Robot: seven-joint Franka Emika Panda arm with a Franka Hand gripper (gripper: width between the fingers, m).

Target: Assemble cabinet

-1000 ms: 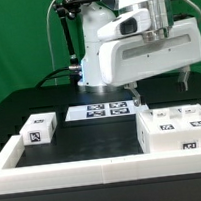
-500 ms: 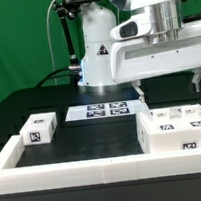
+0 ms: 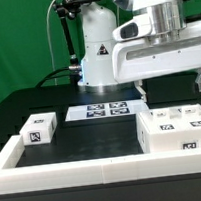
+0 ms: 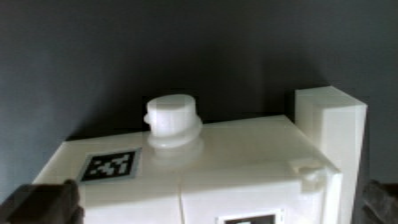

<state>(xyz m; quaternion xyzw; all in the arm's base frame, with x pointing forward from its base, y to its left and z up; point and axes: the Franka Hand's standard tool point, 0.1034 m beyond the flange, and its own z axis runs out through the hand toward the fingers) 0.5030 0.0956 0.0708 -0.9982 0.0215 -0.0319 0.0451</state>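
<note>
Hovering over the matte white boxy cabinet [image 3: 177, 131], the gripper [image 3: 169, 86] gapes wide

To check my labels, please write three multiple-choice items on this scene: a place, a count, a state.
1. Where is the small white block? A. at the exterior view's left, apart from the large box; B. on top of that box; C. between the jaws.
2. How many tags does the marker board carry? A. two; B. four; C. six.
3. How is the gripper? A. shut on the block; B. shut on the board; C. open, empty.
Key: 1 A, it lies alone there; 2 B, two rows of two; 3 C, its jaws stand wide with nothing between.
</note>
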